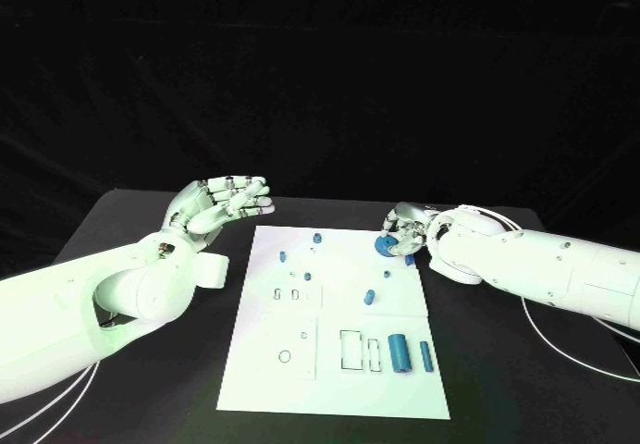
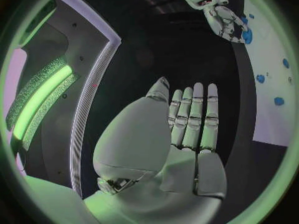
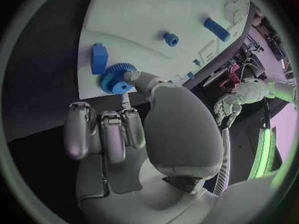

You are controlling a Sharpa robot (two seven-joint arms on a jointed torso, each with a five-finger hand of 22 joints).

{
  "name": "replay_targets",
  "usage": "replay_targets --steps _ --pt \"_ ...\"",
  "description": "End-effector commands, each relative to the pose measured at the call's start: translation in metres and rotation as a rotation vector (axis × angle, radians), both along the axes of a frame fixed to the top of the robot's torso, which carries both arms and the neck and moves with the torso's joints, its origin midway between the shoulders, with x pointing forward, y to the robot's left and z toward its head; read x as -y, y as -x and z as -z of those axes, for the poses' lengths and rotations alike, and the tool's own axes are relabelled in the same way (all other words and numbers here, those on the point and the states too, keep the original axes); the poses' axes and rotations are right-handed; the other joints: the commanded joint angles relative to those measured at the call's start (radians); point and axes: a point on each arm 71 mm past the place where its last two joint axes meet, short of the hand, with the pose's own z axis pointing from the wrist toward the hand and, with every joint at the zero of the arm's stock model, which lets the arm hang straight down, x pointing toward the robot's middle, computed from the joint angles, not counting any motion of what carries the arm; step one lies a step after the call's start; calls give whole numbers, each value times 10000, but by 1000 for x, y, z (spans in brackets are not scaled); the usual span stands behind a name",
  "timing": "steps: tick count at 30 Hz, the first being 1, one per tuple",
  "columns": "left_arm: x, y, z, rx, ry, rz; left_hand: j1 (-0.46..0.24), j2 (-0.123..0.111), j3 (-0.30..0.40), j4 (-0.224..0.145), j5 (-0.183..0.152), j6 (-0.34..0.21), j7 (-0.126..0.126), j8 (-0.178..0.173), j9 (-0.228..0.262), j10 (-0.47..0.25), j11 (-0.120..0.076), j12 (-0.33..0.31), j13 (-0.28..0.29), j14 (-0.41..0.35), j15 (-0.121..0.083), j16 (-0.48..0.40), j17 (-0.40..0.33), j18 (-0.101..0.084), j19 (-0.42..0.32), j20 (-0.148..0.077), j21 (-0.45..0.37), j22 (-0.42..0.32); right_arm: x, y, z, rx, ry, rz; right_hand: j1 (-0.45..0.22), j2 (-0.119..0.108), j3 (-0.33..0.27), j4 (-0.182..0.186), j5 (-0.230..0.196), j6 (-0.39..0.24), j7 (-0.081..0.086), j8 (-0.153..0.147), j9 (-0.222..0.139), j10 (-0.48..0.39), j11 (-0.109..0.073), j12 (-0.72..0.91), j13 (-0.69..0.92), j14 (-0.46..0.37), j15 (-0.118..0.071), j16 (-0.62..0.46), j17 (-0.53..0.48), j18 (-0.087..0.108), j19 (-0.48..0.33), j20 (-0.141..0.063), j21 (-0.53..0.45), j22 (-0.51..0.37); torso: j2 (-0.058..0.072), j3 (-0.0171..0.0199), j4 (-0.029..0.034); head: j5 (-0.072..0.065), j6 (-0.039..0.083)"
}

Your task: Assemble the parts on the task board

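The white task board (image 1: pixel 334 370) lies in the middle of the black table. At its far right edge my right hand (image 1: pixel 411 228) pinches a blue gear (image 1: pixel 386 245) between the thumb and a finger. The right wrist view shows the gear (image 3: pixel 116 78) at the thumb tip, close over the board's edge (image 3: pixel 124 15) beside a blue block (image 3: pixel 98 58); whether the gear touches the board I cannot tell. My left hand (image 1: pixel 220 205) hovers beyond the board's far left corner, fingers straight and together, holding nothing. From the left wrist, that hand (image 2: pixel 187 134) is flat and empty.
Two blue cylinders (image 1: pixel 399 353) (image 1: pixel 425 356) lie at the board's near right. Small blue pieces sit further back (image 1: pixel 370 297) (image 1: pixel 307 276) (image 1: pixel 317 238). Cut-out recesses (image 1: pixel 350 350) mark the near half. White cables (image 1: pixel 573 356) trail on the table at right.
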Motion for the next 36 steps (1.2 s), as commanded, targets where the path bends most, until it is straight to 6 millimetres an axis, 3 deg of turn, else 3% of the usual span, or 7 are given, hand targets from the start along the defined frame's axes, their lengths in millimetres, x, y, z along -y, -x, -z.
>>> replay_targets --steps 1,7,13,21,28,36 --pt "2 0 -1 42 120 173 109 -2 63 18 30 34 28 -50 11 89 -2 -55 -4 -82 -6 -48 16 148 -25 30 -61 -12 -7 3 0 460 302 -266 -276 78 105 -4 -13 339 -98 108 106 115 -11 62 1081 863 -55 43 1877 -195 88 0 83 410 -3 6 -4 0 15" --pt "3 0 -1 6 111 187 109 -2 63 18 30 34 28 -50 11 89 -2 -55 -4 -82 -6 -48 16 148 -25 30 -61 -12 -21 9 -7 1198 421 -647 -465 33 153 -6 -25 392 -119 100 128 189 -30 124 1166 877 -71 60 1935 -221 159 -15 162 522 -25 -10 41 -2 29" --pt "3 0 -1 -16 108 199 105 7 74 23 30 37 28 -51 12 93 -1 -62 -4 -82 -6 -50 21 148 -23 30 -62 -14 -39 15 -16 1982 442 -1072 -562 21 173 -1 -29 437 -140 106 146 229 -45 156 1211 879 -82 62 1943 -240 212 -23 219 602 -19 -7 27 23 73" --pt "6 0 0 -53 132 290 101 17 87 28 29 38 28 -54 12 97 -1 -71 -4 -83 -6 -53 27 148 -22 31 -63 -17 -83 28 -27 2802 304 -1957 -692 -76 174 -27 -35 470 -164 91 166 294 -69 211 1289 894 -104 81 2009 -278 318 -42 331 757 -5 -12 13 145 94" --pt "8 0 0 -67 156 361 101 17 87 28 29 38 28 -54 12 97 -1 -71 -4 -83 -6 -53 27 148 -22 31 -63 -17 -116 32 -25 2961 279 -2458 -717 -86 171 -23 -36 474 -165 88 169 296 -68 212 1291 895 -106 83 2016 -278 317 -44 330 756 -1 -11 32 109 93" --pt "9 -1 0 -81 171 408 101 17 87 28 29 38 28 -54 12 97 -1 -71 -4 -83 -6 -53 27 148 -22 31 -63 -17 -137 32 -14 2939 268 -2392 -758 -106 166 -17 -38 477 -167 81 172 305 -71 219 1302 897 -107 86 2025 -276 313 -47 323 750 12 -9 28 129 100"
